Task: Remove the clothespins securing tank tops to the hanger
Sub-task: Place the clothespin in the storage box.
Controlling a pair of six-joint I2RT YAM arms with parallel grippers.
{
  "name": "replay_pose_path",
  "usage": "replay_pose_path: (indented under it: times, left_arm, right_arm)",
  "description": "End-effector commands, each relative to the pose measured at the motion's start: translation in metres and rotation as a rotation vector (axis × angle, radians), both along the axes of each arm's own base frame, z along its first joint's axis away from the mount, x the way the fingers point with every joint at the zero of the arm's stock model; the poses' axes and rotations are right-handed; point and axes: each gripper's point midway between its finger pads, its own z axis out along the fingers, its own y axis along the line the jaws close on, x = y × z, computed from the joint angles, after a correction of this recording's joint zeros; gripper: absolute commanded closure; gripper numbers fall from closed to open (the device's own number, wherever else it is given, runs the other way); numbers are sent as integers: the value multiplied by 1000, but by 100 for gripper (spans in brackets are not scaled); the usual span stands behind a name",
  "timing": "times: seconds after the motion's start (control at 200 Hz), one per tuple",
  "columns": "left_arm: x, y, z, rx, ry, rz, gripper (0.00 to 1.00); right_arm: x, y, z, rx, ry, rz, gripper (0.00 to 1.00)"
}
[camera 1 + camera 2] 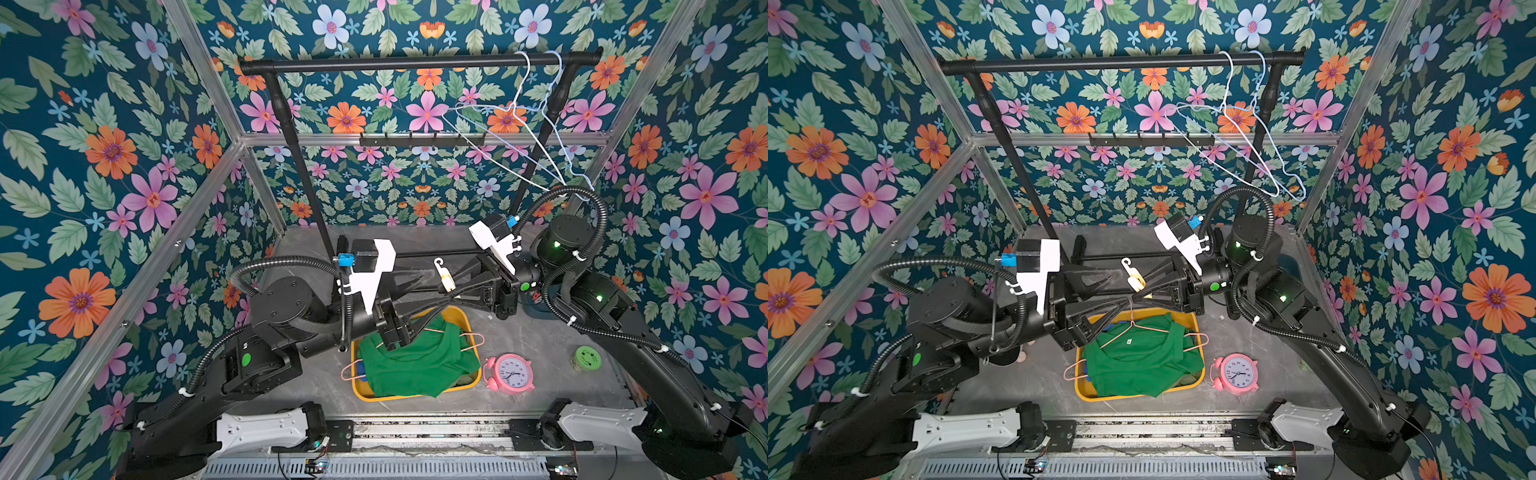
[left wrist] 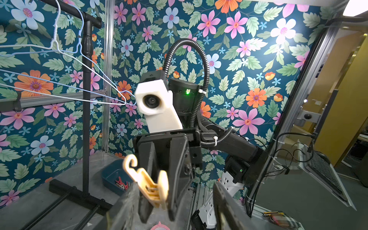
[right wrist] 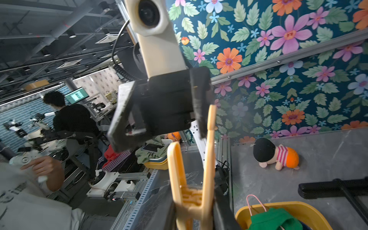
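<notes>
1. Peach clothespin (image 2: 151, 187), hooked at one end, was off the clothes and up in the air above the yellow basket (image 1: 361, 395), where the two grippers met tip to tip.
2. The right gripper (image 3: 197, 211) was closed narrowly on it, pinching it near the spring, with both legs sticking out beyond the fingers.
3. The left gripper (image 2: 174, 209) held nothing. Its jaws stood well apart, one finger on either side of the pin, and I could not tell whether either finger touched it.
4. The green tank top (image 1: 415, 357) lay crumpled on top in the basket, with a pink hanger (image 1: 471, 340) partly inside it. A sliver of blue fabric (image 1: 361, 368) showed under its edge on the robot's left.
5. Red clothespins (image 2: 121, 184) lay in a dark teal tray (image 2: 110, 173) on the table, near the foot of the black rack (image 1: 415, 64).
6. White and pale blue wire hangers (image 2: 54, 40) hung bare near one end of the rack's rail.
7. A pink alarm clock (image 1: 513, 374) stood just beside the basket on the robot's right, with a small green round object (image 1: 588, 359) farther out that way.
8. A small doll (image 3: 276, 154) lay on the table near the wall in the right wrist view.
</notes>
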Motion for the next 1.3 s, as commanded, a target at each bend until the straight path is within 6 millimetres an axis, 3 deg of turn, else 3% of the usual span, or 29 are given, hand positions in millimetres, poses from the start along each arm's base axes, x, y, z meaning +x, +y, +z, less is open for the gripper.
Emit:
replay_pose_path:
  times: [0.0, 0.23, 0.41, 0.6, 0.695, 0.895, 1.215, 1.295]
  left_arm:
    - [1, 17, 14, -72, -6, 36, 38]
    - [7, 46, 6, -98, 14, 114, 38]
    - [15, 49, -2, -71, 28, 166, 37]
    - [23, 36, -16, -19, 45, 190, 37]
    - [26, 28, -24, 7, 44, 191, 37]
    - [34, 9, -51, 58, 49, 204, 37]
    - [48, 1, -94, 46, 102, 261, 37]
    - [49, -1, -100, 56, 105, 260, 36]
  right_arm:
    - [19, -1, -6, -18, 18, -82, 100]
    - [50, -33, -19, -13, 100, -238, 100]
    - [76, -69, -46, -15, 204, -379, 100]
    - [130, -121, -108, -43, 418, -668, 100]
    - [161, -162, -149, -59, 535, -881, 100]
    - [217, -237, -219, -44, 755, -1156, 100]
    - [292, -299, -301, -204, 887, -1360, 100]
    - [308, -320, -322, -175, 934, -1396, 100]
